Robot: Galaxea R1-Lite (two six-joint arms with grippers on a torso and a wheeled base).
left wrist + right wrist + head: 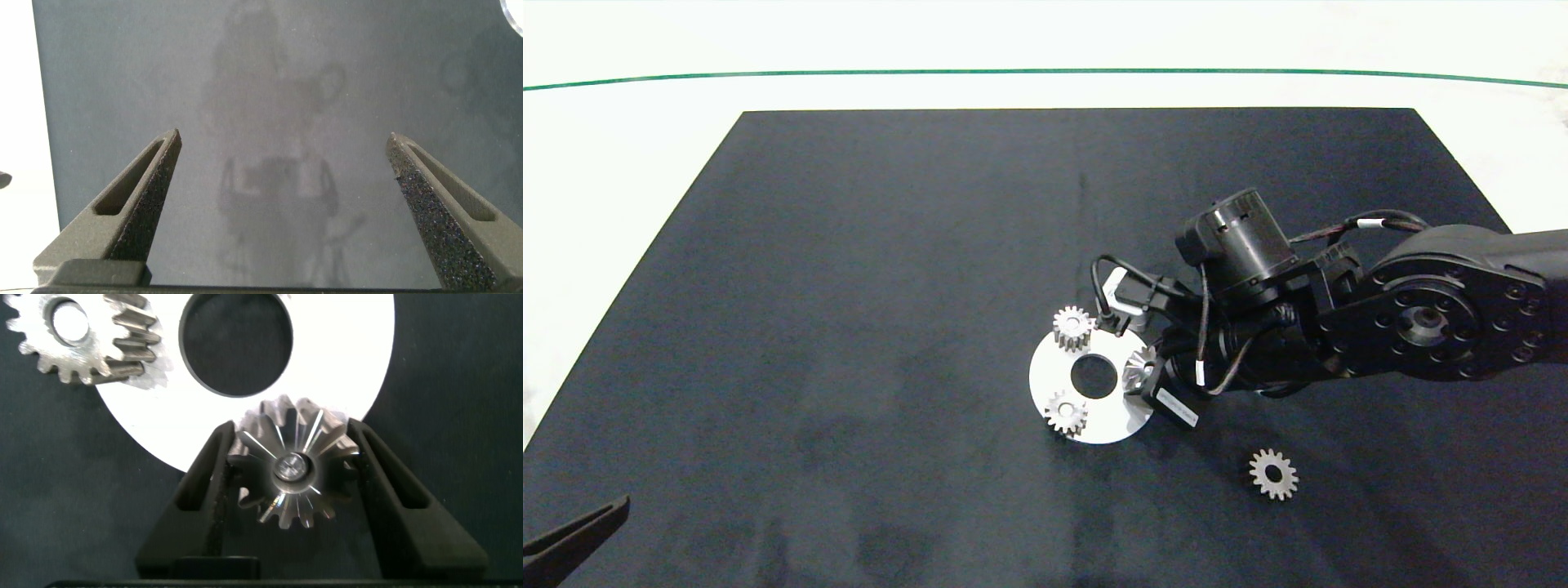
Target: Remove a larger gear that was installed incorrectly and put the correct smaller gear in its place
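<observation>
The larger gear (1139,369) (294,469), silver with pointed star-like teeth, sits at the right rim of a round white disc (1094,418) (343,343) with a centre hole. My right gripper (1145,377) (290,426) has a finger pressed against each side of it, shut on it. Two smaller gears (1073,327) (1066,411) stand on the disc's far-left and near-left parts; one of them (82,335) shows in the right wrist view. A third smaller gear (1273,474) lies flat on the mat, right of the disc and nearer the front. My left gripper (572,543) (283,143) is parked open at the front left.
A black mat (849,286) covers the table, with white surface around it and a green line (1045,72) at the far side. The right arm's body and cables (1258,327) hang over the mat just right of the disc.
</observation>
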